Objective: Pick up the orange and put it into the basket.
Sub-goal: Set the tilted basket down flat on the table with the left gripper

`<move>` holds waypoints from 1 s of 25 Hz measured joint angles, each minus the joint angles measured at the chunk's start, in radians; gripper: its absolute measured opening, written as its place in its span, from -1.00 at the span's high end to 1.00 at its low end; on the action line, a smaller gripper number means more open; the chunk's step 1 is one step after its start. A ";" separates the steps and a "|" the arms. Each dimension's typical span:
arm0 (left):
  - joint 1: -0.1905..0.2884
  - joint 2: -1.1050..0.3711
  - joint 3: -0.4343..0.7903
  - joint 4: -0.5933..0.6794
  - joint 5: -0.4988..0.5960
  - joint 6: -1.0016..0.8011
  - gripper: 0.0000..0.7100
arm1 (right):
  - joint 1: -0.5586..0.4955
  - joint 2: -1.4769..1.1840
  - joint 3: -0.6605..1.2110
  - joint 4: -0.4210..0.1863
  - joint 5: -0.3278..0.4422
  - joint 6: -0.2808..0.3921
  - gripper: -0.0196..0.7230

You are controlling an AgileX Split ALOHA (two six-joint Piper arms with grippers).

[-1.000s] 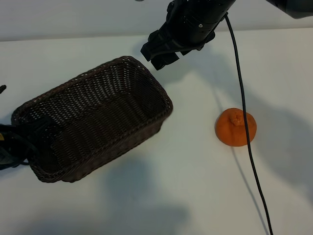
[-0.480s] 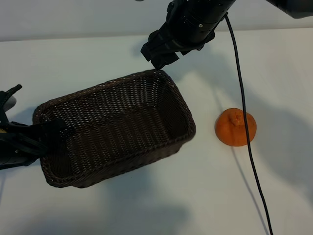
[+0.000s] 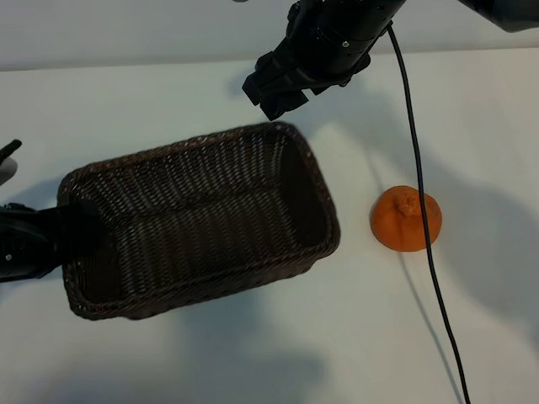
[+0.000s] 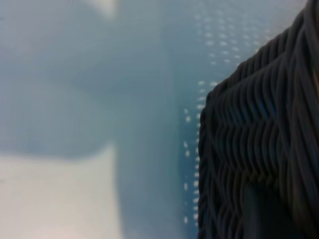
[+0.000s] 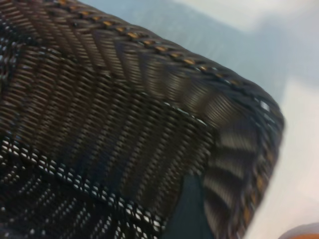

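basket [image 3: 202,220] swung nearer the orange [image 3: 406,218], left gripper [image 3: 59,240] clamped on its rim, right gripper [image 3: 274,94] agape above

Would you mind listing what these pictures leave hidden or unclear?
- Left gripper: exterior view, its fingertips are lost against the dark basket wall; the arm is cut off by the picture's edge.
- Right gripper: exterior view, its fingers merge into one dark mass above the basket's far corner.
- Orange: exterior view, a cable crosses it; right wrist view shows only a sliver at the edge.
- Left wrist view: mostly bare table, with weave at the right.
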 joint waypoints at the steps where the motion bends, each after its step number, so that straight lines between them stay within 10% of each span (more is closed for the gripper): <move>1: 0.006 0.000 0.000 -0.042 0.010 0.057 0.56 | 0.000 0.000 0.000 0.000 0.000 0.000 -0.66; 25: 0.011 0.189 -0.209 -0.084 0.109 0.210 0.57 | 0.000 0.000 0.000 0.000 0.015 0.001 -0.66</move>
